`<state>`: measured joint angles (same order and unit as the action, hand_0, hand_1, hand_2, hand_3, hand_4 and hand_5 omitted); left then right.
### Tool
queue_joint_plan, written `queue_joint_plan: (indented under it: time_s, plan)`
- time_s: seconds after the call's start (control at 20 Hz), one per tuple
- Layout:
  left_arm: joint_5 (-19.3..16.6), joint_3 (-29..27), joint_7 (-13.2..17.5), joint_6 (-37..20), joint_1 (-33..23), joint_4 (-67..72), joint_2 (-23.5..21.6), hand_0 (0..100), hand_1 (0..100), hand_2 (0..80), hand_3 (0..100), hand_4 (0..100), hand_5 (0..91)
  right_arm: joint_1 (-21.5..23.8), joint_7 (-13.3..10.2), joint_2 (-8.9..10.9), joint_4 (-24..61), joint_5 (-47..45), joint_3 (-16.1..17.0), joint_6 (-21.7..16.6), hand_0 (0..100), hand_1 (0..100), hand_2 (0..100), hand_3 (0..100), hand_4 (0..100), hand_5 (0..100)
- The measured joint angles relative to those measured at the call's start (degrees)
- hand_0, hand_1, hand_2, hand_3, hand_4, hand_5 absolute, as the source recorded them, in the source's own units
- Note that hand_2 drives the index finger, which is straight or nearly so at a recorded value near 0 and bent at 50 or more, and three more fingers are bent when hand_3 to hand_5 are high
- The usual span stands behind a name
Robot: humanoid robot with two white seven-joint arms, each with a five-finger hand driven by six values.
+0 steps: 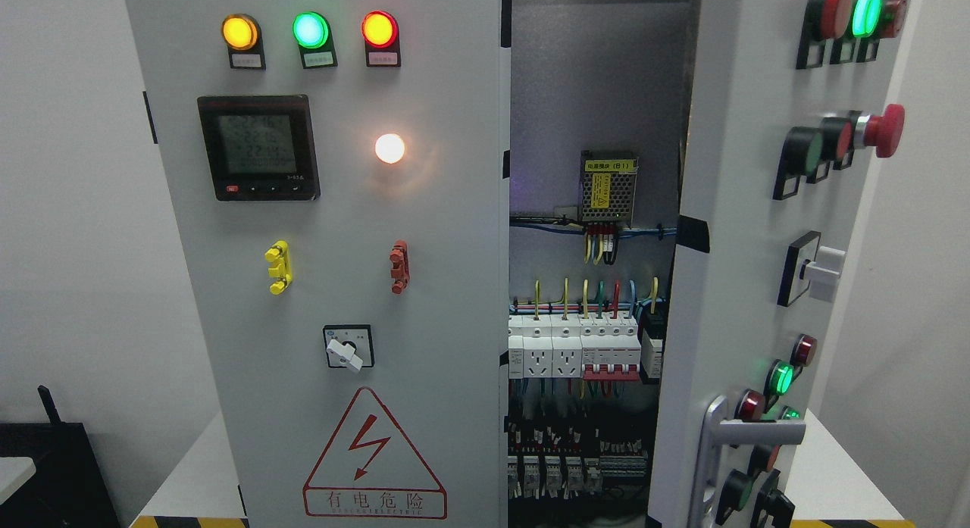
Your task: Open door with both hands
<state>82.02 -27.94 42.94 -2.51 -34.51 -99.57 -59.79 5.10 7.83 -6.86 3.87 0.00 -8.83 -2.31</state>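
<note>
Head view shows the right door [746, 232] at right of the frame, already swung partly open, its handle [724, 437] at lower right. No hand is visible, so the fingers' state I cannot tell. Best is to pull the handle slowly outward.

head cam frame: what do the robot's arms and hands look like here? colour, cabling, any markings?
Can't say: neither arm nor hand is in this head view. It shows only the grey cabinet, its right door swung open on the wiring, and the left door closed.

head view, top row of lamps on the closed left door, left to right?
amber lamp → green lamp → red lamp, all lit on the left door. No robot hand is in view.
</note>
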Motion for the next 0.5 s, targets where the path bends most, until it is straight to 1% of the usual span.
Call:
queue_joint_plan:
  time_s: [0.2,0.4,0.5]
  plan:
    - [2.6,-1.3,1.3,0.0,2.2,-2.0,-5.9,0,0,0.0,0,0,0.0,0.0,0.0,0.0,0.0,0.0,0.0,0.0,38,0,0,0,0,0]
    - [5.2,-1.9,1.6,0.0,4.3,-3.4,-11.2,0,0,0.0,0,0,0.0,0.0,0.0,0.0,0.0,0.0,0.0,0.0,38,0,0,0,0,0]
    - [6.5,-0.9,1.7,0.0,7.6,-3.8,-13.5,0,0,0.0,0,0,0.0,0.0,0.0,0.0,0.0,0.0,0.0,0.0,38,0,0,0,0,0]
